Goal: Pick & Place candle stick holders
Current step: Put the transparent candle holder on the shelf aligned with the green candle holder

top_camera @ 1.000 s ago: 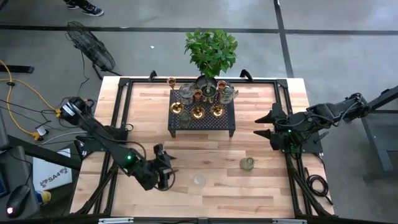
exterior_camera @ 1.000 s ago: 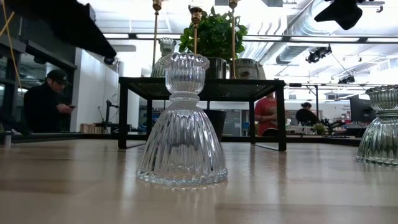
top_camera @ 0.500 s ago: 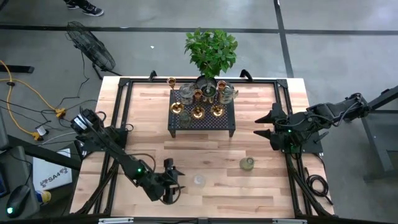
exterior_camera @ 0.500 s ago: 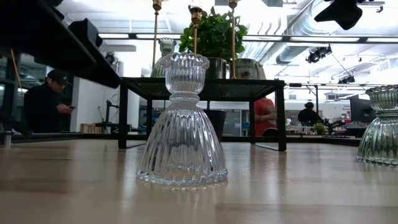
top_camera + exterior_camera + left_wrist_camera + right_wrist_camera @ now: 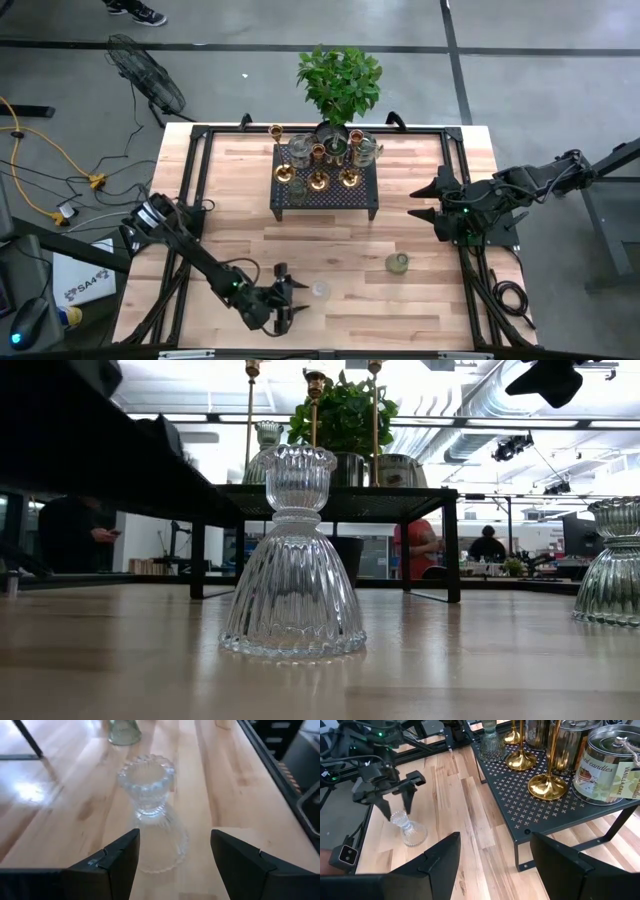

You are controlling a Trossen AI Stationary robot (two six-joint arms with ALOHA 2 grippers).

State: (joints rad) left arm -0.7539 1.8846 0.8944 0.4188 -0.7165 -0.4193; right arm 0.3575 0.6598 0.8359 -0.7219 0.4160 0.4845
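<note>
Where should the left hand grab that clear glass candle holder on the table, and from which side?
Probably at the narrow neck of the clear glass holder, between the cup and the flared ribbed skirt. It stands upright, and the neck is its slimmest part, so the fingers can close there without sliding off the slope. The left hand is open beside it, so a level approach from that side suits. The right hand waits at the table's right edge.

worktop [image 5: 330, 245]: pale wood planks, smooth, soft sheen, grain showing
clear holder [image 5: 150, 815]: ribbed transparent glass, glossy, scalloped rim
greenish holder [image 5: 398, 263]: ribbed tinted glass, duller shine
stand [image 5: 530, 805]: black metal, matt, top punched with small cross-shaped holes
brass sticks [image 5: 549, 780]: polished gold-toned metal, mirror-bright round bases
tins [image 5: 602, 767]: shiny silver metal, paper labels
left hand [image 5: 172, 865]: dark matt plastic fingers
right hand [image 5: 492, 865]: dark matt plastic fingers
floor [image 5: 560, 60]: grey concrete, smooth
</note>
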